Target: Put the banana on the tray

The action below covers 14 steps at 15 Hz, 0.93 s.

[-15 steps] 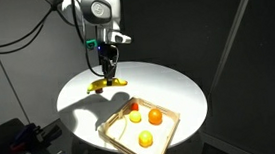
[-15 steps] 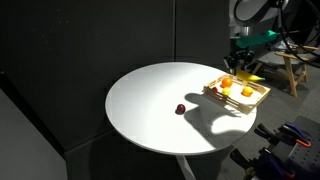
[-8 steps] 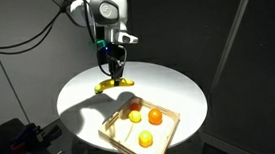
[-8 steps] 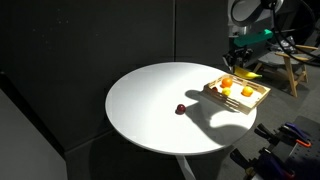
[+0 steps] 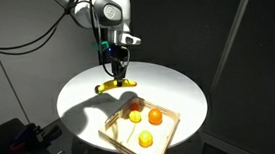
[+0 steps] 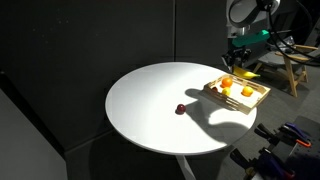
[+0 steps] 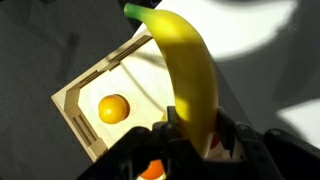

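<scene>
The banana (image 7: 190,75) is judged light, fairly soft and easily bruised, with a smooth skin that could slip; it is best taken across its middle with gentle pressure. It is pinched by the gripper (image 7: 195,135), apparently off-centre, the jaws narrowed to the fruit's thickness. The banana is held above the white table (image 5: 168,84), and in the wrist view the tray (image 7: 135,85), carrying an orange fruit (image 7: 113,108), is seen below it
</scene>
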{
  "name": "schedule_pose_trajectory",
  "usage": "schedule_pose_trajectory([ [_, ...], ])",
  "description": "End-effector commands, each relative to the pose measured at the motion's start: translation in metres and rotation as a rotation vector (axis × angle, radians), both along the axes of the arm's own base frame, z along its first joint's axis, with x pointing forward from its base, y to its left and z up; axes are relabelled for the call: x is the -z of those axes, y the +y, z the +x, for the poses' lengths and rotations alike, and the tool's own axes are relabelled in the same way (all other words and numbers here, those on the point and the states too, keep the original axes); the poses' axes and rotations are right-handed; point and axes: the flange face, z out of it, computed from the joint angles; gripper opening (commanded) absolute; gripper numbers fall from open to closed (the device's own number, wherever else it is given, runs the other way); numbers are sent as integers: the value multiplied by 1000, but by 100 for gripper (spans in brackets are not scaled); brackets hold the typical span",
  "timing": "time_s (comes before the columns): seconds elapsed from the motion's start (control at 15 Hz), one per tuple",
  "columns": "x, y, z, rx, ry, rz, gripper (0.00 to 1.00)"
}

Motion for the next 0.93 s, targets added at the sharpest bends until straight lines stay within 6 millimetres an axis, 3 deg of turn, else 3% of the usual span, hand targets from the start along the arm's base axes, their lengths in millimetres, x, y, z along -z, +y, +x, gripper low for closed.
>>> schedule_pose_trajectory([
  [0.0, -1, 0, 0, 0, 1, 0, 41],
  [0.4, -1, 0, 1, 0, 0, 0, 41],
  [0.47, -1, 0, 1, 0, 0, 0, 16],
  [0.87, -12, -9, 8, -49, -16, 30, 16],
])
